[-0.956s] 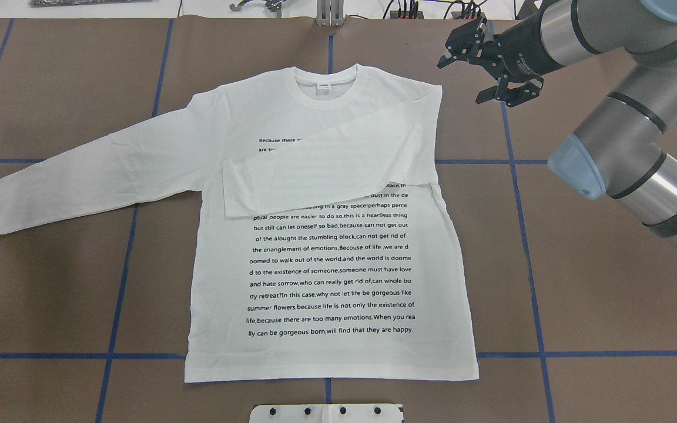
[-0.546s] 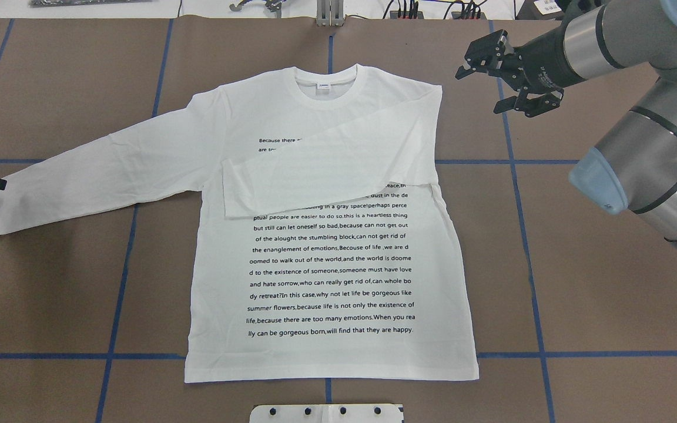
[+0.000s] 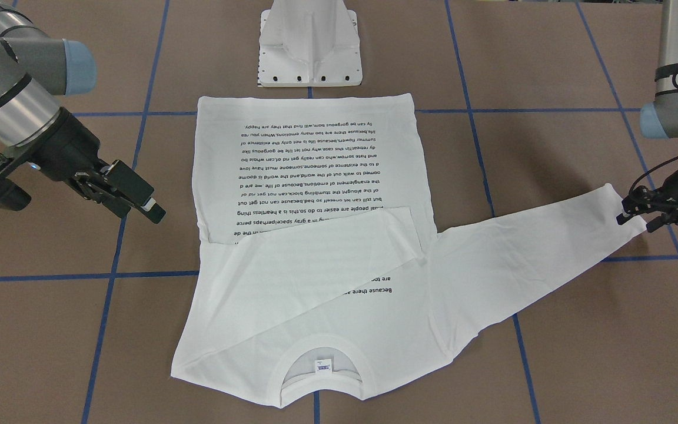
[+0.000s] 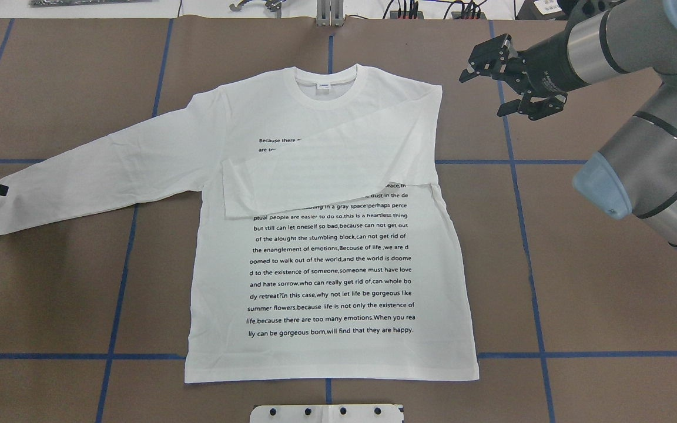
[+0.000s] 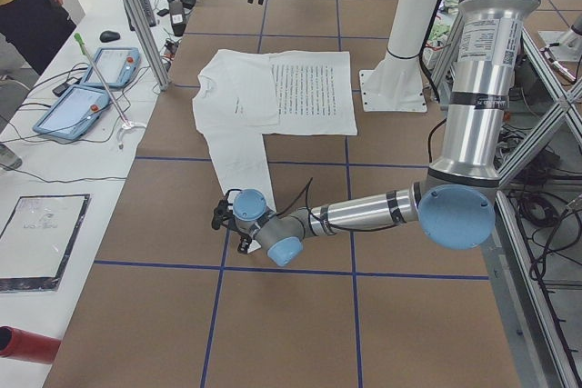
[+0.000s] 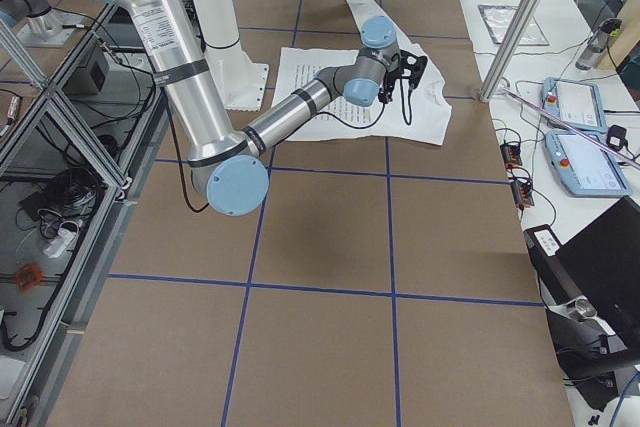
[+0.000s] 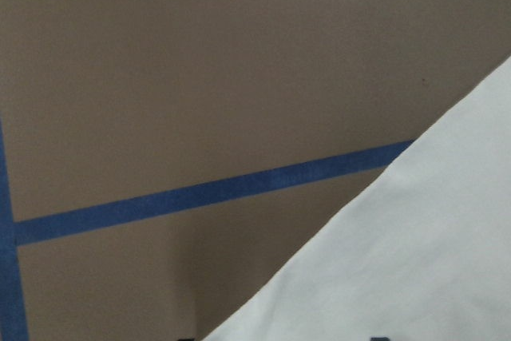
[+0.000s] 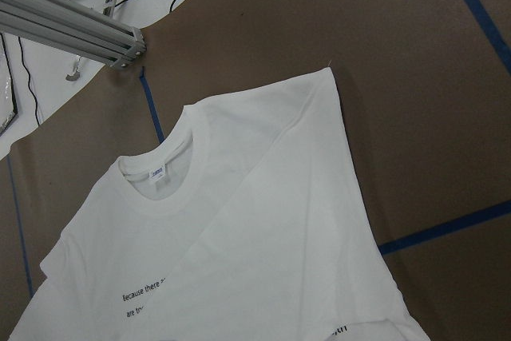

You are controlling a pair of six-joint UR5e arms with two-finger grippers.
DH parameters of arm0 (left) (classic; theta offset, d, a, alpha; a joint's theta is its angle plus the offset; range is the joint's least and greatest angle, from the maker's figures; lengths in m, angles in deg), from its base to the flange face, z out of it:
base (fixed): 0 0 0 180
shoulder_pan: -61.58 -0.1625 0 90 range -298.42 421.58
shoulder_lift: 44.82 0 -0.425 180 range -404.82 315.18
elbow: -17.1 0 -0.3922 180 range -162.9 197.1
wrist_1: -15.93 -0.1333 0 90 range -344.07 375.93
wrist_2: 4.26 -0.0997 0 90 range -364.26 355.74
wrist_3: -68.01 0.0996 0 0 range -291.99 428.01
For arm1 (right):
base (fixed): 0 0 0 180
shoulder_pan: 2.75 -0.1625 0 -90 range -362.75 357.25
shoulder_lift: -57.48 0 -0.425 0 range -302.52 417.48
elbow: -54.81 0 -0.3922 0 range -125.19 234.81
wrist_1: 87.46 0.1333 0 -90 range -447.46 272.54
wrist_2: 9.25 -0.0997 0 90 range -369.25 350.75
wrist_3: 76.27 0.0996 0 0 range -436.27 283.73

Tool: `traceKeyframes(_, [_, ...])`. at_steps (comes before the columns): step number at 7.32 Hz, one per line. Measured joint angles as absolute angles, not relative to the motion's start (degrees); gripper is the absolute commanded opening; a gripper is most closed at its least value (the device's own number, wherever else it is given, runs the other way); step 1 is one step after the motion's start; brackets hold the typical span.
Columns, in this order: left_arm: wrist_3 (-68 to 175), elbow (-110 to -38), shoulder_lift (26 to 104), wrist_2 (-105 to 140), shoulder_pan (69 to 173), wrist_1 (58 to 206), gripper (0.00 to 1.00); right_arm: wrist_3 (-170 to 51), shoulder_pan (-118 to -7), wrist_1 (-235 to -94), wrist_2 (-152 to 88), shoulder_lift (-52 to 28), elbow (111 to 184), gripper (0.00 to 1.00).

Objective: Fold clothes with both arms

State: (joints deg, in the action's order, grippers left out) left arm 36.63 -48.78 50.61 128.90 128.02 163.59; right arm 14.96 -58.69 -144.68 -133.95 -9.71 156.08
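Overhead exterior: shirt point(image 4: 327, 264) lengthwise, collar point(image 4: 329, 101) farthest.

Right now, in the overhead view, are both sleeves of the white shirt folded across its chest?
No: one sleeve lies folded over the printed text, while the other sleeve stretches out flat on the table.

White shirt point(image 4: 215, 247) flat, print up; 1 sleeve folded across chest, other outstretched, left claw point(image 3: 636, 219) at cuff.
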Motion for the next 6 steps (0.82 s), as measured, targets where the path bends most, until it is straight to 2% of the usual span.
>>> traceKeyframes(6, [42.99,-50.36,50.15,128.51,129.39,156.81,0.76,15.03,-58.57,-144.68,-133.81,-9.39,156.23,0.97])
